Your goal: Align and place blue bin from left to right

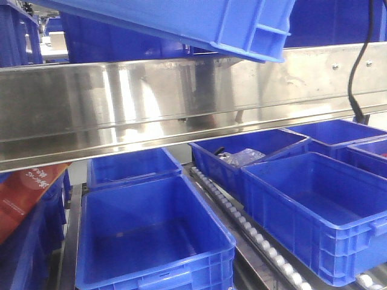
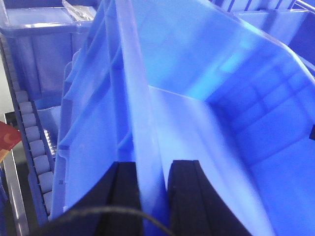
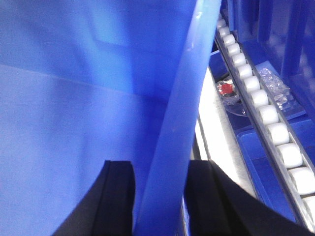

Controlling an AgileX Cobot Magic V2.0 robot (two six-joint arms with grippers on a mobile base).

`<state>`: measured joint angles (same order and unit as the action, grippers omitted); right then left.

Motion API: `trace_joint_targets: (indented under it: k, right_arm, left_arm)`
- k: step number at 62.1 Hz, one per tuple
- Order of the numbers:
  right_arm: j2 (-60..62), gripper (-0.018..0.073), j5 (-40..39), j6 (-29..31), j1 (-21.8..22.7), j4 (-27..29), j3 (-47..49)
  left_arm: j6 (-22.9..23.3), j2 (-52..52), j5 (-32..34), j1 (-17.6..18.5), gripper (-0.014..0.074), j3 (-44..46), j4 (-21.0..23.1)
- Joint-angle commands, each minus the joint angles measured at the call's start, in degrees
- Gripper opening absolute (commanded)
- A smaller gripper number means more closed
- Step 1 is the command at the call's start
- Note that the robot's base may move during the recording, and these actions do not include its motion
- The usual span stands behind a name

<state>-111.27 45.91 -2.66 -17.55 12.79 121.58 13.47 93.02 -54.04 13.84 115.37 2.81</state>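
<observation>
Left tool [image 2: 153, 172] astride blue bin [image 2: 221, 98] rim.

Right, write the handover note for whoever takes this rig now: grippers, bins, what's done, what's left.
Left gripper: shut on a wall of the blue bin.
Right gripper: shut on another wall of the same bin.
Blue bin: in the air, tilted, above the steel rail. What shows of its inside is empty.
Other bins: on the rack below, on both sides of the roller track.
Done: bin lifted by both arms.
Left: level it, line it up with the row, set it down, open both grippers. The target spot is not clear from these views.
</observation>
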Motion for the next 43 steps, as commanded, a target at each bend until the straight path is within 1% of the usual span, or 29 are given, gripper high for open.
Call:
trace_joint_targets:
  k: [1,9,16,23,31,43]
  right_arm:
    - [1.3,-0.0064,-6.5,-1.9,-1.5,5.8,1.1]
    - [1.3,-0.0064,-7.7,-1.9,-1.5,5.8,1.1]
    - [1.3,-0.0064,-6.9,-1.9,-1.5,5.8,1.1]
    - [1.5,-0.0064,-6.0,1.8,-1.5,5.8,1.3]
    - [1.5,-0.0064,-4.9,3.5,-1.3,5.8,5.1]
    - [0.6,-0.0064,-7.9,5.0,0.3,5.8,11.2]
  left_arm:
    - [-1.4,-0.7,3.0,1.8,0.0012,0.9,8.4]
    - [-1.4,-0.7,3.0,1.8,0.0012,0.9,8.5]
    - [-1.4,-0.7,3.1,1.8,0.0012,0.9,8.5]
    - [-1.4,-0.7,3.9,1.8,0.0012,0.9,8.5]
    - [-1.4,-0.1,4.1,1.8,0.0012,0.9,8.3]
    - [-1.2,1.2,3.8,1.8,0.0012,0.9,8.5]
